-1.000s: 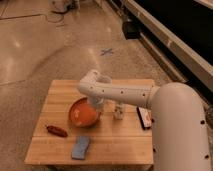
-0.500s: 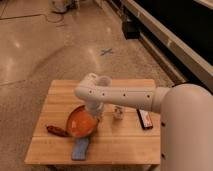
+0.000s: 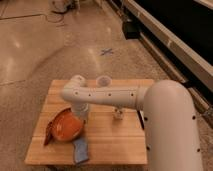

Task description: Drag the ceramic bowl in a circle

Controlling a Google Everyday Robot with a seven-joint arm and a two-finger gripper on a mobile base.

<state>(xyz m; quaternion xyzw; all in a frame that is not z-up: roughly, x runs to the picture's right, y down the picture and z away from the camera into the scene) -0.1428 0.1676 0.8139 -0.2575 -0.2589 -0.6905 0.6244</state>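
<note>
The ceramic bowl, orange inside with a darker rim, sits on the front-left part of the wooden table. My white arm reaches in from the right across the table. My gripper points down at the bowl's right rim, at the end of the wrist. The wrist hides where it meets the bowl.
A dark red-brown flat object lies against the bowl's left edge. A blue sponge-like object lies just in front of the bowl. A small white cup stands mid-table and another pale cup at the far edge. A dark item lies beside my arm.
The bowl has slid left and toward the front edge with my gripper, from mid-table to beside the red-brown object and the blue sponge. My arm has swung left.
</note>
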